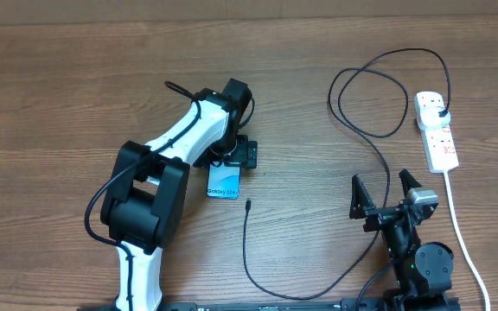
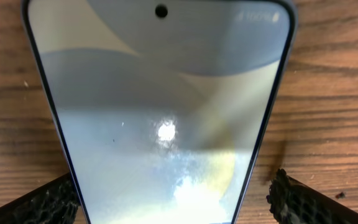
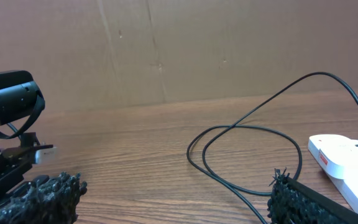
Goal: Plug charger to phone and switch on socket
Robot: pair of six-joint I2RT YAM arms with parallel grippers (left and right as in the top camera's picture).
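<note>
Phone (image 2: 160, 112) lies within the spread left claw (image 2: 174, 186); right claw (image 1: 380, 178) also stands apart.

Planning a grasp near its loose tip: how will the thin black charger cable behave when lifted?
Probably floppy: the thin black charger cable lies in loose loops, so its connector tip would likely droop. Its plug sits in the white power strip, so tugging might drag that.

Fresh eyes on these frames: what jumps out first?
The left gripper sits over the phone mid-table, fingers straddling it. The charger loops from the socket at far right, its free tip lying on the table near the phone. The right gripper is open, empty.
</note>
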